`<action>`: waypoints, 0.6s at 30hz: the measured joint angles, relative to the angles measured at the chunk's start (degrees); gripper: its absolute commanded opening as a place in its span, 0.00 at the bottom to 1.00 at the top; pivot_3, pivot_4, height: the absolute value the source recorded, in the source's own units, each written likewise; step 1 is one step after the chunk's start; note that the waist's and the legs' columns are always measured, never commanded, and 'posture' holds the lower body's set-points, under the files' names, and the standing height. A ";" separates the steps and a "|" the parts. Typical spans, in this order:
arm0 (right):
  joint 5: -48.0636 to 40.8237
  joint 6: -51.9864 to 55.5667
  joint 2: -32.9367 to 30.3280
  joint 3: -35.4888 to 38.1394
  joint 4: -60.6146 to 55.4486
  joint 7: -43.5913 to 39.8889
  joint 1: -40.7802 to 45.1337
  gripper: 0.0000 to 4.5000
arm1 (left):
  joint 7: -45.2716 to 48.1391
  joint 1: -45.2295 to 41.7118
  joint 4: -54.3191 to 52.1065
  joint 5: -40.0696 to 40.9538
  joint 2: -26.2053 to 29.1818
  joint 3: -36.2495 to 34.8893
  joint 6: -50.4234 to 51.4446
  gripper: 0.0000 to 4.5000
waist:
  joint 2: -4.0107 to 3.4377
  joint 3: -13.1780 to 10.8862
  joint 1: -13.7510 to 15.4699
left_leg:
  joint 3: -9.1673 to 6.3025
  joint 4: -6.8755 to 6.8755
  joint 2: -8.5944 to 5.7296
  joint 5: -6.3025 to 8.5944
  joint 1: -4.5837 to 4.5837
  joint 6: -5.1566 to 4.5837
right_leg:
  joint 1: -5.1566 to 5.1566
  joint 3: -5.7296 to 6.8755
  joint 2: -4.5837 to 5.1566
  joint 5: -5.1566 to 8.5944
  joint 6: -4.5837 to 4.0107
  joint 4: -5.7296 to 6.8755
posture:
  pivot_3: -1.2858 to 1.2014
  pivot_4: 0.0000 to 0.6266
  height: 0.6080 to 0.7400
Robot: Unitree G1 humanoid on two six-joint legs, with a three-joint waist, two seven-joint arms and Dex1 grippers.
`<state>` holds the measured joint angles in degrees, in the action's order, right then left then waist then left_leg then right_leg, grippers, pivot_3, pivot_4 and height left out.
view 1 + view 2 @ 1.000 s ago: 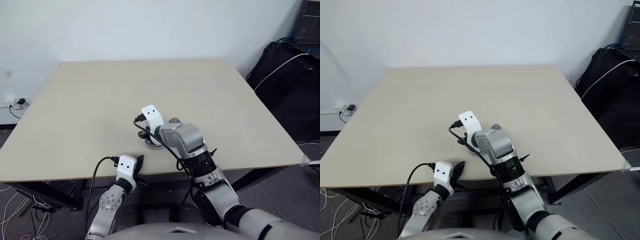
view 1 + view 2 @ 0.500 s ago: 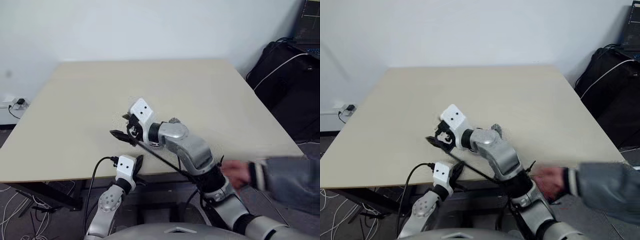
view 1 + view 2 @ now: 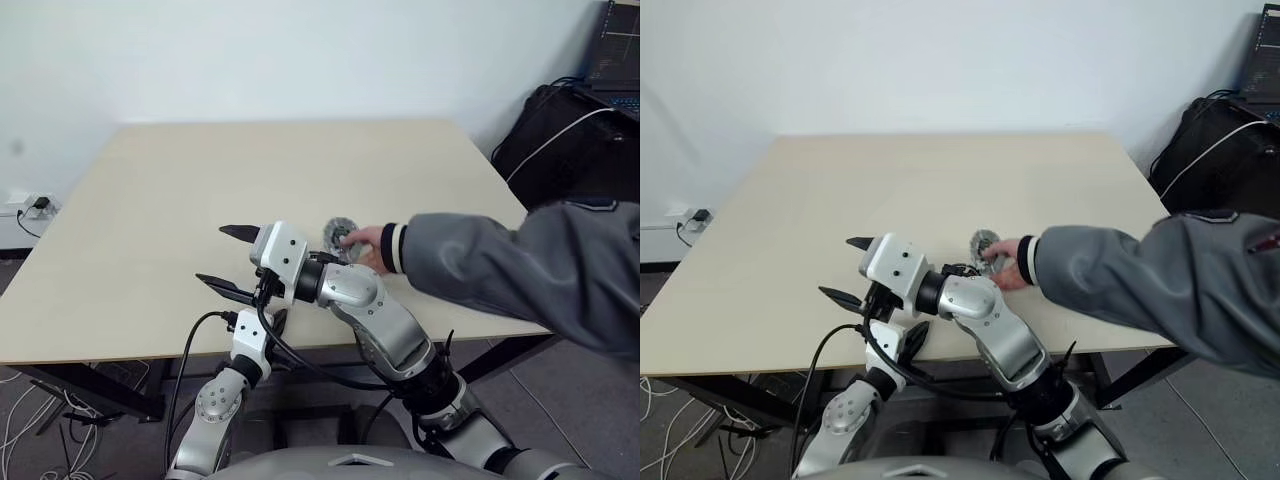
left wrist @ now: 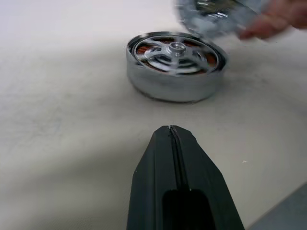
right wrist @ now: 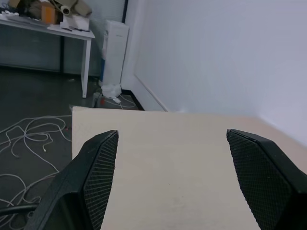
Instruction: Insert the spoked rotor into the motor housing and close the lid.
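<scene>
In the left wrist view the motor housing (image 4: 175, 67) stands upright on the table, a silver cup with copper windings. The spoked rotor (image 4: 176, 49) lies inside it. Just short of the housing my left gripper (image 4: 170, 130) rests shut and empty, low at the table's near edge (image 3: 279, 320). My right gripper (image 3: 231, 259) hangs open and empty above the table, pointing left, and its arm hides the housing in the head views. A person's hand (image 3: 366, 246) holds the lid (image 3: 339, 234), a round silver disc, tilted just past the housing.
The person's grey sleeve (image 3: 500, 265) reaches in from the right across the table's front right part. The beige table (image 3: 200, 180) stretches bare to the back and left. Black bags (image 3: 570, 130) stand on the floor at the right.
My right gripper lifted off the housing, swung to point left and opened wider. A person's arm came in from the right and took hold of the lid. My left gripper stayed still.
</scene>
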<state>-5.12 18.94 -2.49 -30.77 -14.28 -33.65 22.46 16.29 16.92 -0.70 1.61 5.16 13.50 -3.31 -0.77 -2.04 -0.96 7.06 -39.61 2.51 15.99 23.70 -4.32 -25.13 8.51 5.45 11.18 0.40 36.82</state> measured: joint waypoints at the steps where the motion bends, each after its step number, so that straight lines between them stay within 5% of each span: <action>1: 0.33 -0.03 -0.17 -0.05 0.09 0.05 0.00 0.85 | 0.01 -0.02 -0.10 0.00 0.01 0.00 0.19 0.00 | 0.01 0.01 0.05 | 0.00 0.00 0.00 0.00 0.00 0.00 | 0.00 0.00 0.00 0.00 0.00 0.00 | 0.52 0.00 1.00; 13: 1.90 0.09 -1.07 -0.44 0.45 -0.17 -0.06 0.85 | 0.04 -0.02 -0.30 0.02 0.08 -0.03 0.73 0.00 | 0.03 0.02 0.28 | 0.00 0.00 0.00 0.00 -0.01 0.00 | 0.00 0.00 -0.01 0.00 0.00 0.01 | 0.52 0.00 1.00; 18: 4.67 4.49 -7.10 -1.56 3.72 -2.96 3.53 0.85 | 0.05 0.07 -0.43 0.03 0.10 -0.03 0.81 0.00 | 0.05 0.03 0.29 | 0.04 -0.08 0.00 0.00 -0.03 -0.01 | 0.03 0.00 0.00 -0.01 -0.01 0.03 | 0.52 0.00 1.00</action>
<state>-0.45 23.43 -9.59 -32.32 -10.57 -36.61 25.99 16.34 16.98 -1.12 1.64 5.26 13.47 -2.50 -0.72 -2.01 -0.68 7.10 -39.69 2.51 15.99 23.67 -4.33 -25.10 8.51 5.46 11.17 0.39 36.85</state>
